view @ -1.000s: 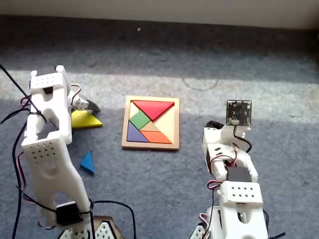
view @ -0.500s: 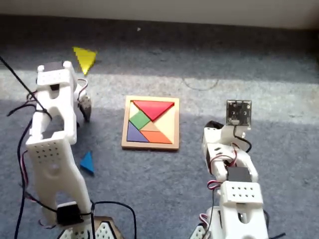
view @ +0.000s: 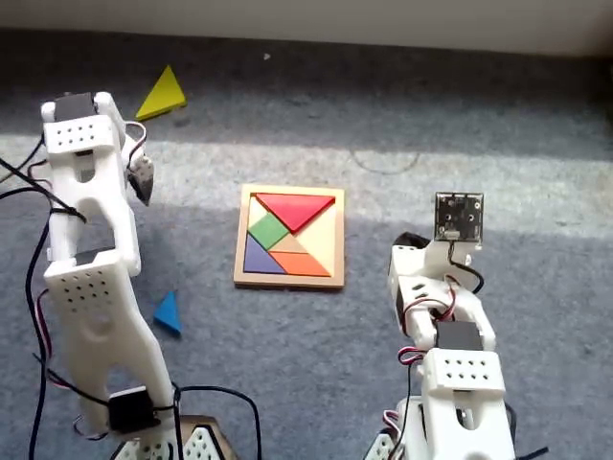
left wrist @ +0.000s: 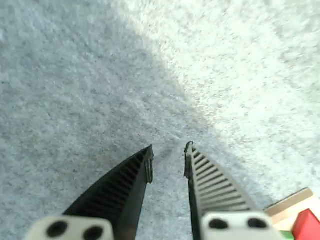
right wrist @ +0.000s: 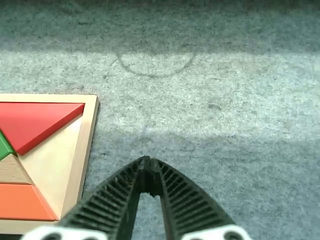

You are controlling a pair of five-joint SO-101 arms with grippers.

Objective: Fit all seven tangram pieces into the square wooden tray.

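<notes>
The tabletop (view: pixel 536 144) is covered with a grey, fuzzy cloth. A wide band of light (view: pixel 498 172) runs across it, with shade on both sides. A pale strip (view: pixel 383 14) lies along the far edge. It is cut off, so I cannot tell what it is. A faint ring mark (view: pixel 383 163) sits on the cloth past the tray. The square wooden tray (view: pixel 289 283) lies flat between the 2 arms. In it are a red triangle (view: pixel 292 209), a green square (view: pixel 266 230), a purple-blue triangle (view: pixel 256 257) and an orange piece (view: pixel 305 264). A pale wood-coloured patch (view: pixel 287 244) sits among them, and I cannot tell if it is a piece or bare tray. 2 pieces lie out on the cloth. A yellow triangle (view: pixel 163 93) is far off in the shade. A small blue triangle (view: pixel 168 312) is close to the left arm, well apart from the tray. The left end effector (left wrist: pixel 169 152) hangs over the cloth at the edge of the light, its fingers a little apart with nothing between them. A corner of the tray pokes in at the edge of the left wrist view. The right end effector (right wrist: pixel 149 162) is closed tight on nothing, near the tray's side. In the high view a wrist camera (view: pixel 458 218) sits over the front of the right arm. The bottoms of both arms are cut off, and a black wire (view: pixel 259 431) loops by the left arm's base.
</notes>
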